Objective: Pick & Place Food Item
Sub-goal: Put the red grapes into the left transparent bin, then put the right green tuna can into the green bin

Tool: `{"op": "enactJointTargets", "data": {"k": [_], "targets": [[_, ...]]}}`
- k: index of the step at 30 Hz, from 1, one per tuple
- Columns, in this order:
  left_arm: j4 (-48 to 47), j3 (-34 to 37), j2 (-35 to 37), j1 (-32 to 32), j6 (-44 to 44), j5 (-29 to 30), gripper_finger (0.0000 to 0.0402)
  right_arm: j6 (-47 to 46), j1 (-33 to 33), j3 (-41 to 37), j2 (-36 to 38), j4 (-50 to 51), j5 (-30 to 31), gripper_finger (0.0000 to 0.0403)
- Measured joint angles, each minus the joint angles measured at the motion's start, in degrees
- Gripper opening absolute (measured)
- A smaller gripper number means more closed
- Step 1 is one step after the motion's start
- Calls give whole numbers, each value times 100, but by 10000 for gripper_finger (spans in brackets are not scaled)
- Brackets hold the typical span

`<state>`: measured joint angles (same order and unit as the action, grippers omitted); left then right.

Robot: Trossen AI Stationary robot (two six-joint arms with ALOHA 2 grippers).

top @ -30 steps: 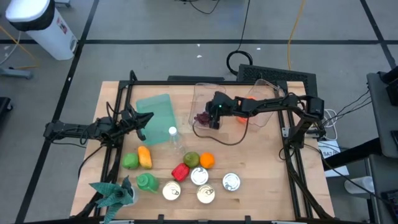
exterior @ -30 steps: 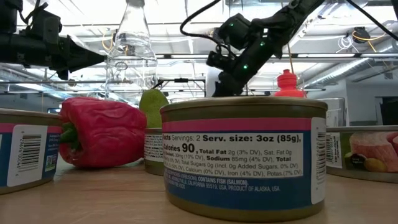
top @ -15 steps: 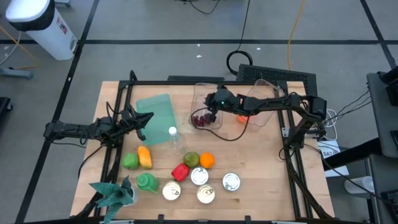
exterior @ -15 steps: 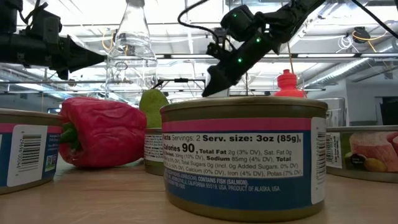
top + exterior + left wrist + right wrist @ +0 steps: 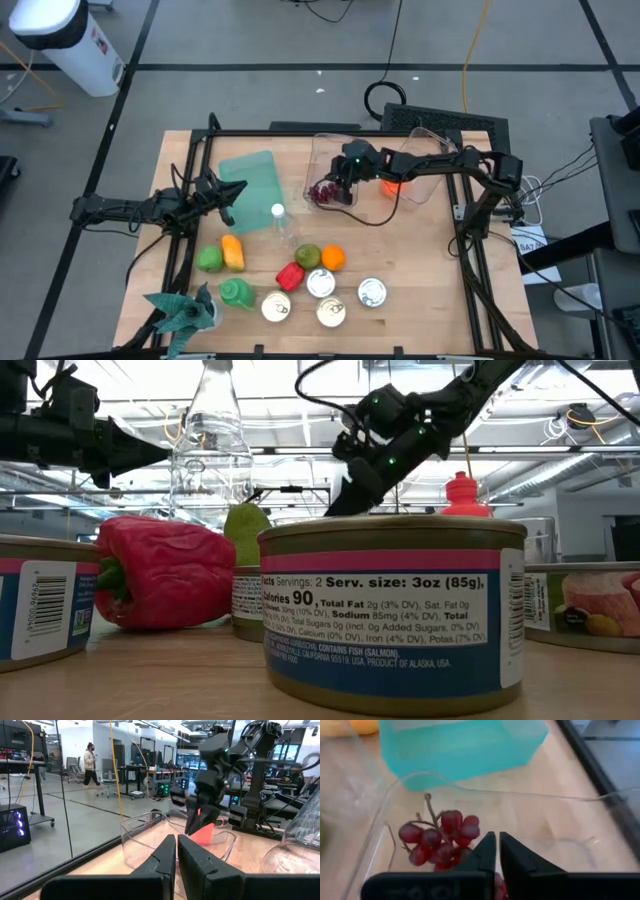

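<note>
Since a second ago the right tool has closed beside the grapes.

Evenly and brightly lit from overhead in the high view, with only soft, short shadows under the arms on the pale wooden table. Strongly backlit in the low view: ceiling lights blown out to white, arms reduced to dark silhouettes, the nearest can sharp, the room behind soft. Blurred close up in the right wrist view, with the grapes soft-edged and glare along the clear container's rim. Reflections on glass walls in the left wrist view.
</note>
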<state>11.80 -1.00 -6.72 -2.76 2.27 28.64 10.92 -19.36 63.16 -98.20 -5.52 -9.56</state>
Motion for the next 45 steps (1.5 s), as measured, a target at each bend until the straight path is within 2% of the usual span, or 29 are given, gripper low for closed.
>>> {"op": "enactJointTargets", "data": {"k": [3, 7, 14, 26, 29, 34, 40, 45], "targets": [[4, -2, -2, 0, -20, 0, 26, -1, -19, 7, -144, -134, -427, 6], [23, -2, 0, 1, -23, 7, 26, 142, -4, 5, -393, -296, -454, 2], [24, -1, -2, 1, -25, 9, 26, 194, 30, 9, -702, -661, -1063, 1], [23, -2, -2, 0, -23, 9, 26, 220, -90, 11, -702, -42, -984, 1], [23, -1, 0, -1, -21, 9, 26, 200, -124, 9, -711, 159, -803, 1], [23, -2, -1, -1, -20, 42, 26, 183, -124, 9, -705, -10, -549, 0], [23, -2, -2, 2, -40, 42, 26, 178, -63, 7, -681, -561, -543, 0], [21, -2, -2, 1, -46, 44, 26, 212, 38, 5, -311, -622, -391, 5]]}}
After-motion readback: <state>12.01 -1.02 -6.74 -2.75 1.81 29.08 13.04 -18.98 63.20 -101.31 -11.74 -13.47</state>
